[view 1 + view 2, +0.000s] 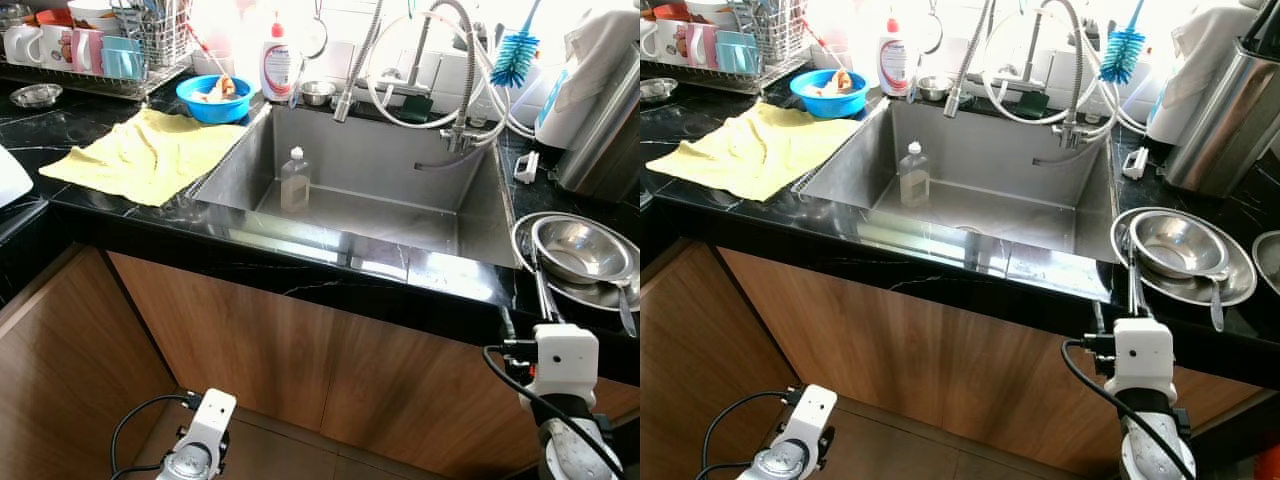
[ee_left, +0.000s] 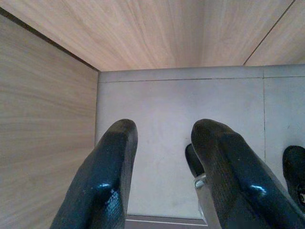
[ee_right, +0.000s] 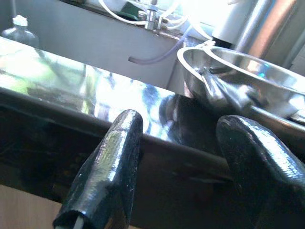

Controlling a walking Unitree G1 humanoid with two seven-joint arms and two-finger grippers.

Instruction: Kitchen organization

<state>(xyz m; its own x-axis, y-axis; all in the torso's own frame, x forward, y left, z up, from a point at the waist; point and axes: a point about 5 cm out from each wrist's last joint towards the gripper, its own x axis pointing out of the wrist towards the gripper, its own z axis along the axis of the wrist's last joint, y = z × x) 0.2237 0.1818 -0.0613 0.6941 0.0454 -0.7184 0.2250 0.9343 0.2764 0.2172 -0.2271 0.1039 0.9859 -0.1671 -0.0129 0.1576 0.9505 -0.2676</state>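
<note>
A clear plastic bottle (image 1: 295, 179) stands upright inside the steel sink (image 1: 380, 205). Right of the sink, steel bowls (image 1: 578, 252) sit on the black table (image 1: 90, 135). The left pincer hangs below the sink and the right pincer (image 3: 183, 167) is at the counter edge by the bowls, both apart, holding nothing.

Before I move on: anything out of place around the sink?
Yes. A clear bottle stands upright inside the sink, odd for a basin. A yellow cloth lies rumpled on the counter to its left, unfolded. Nothing looks spilled or broken.
</note>
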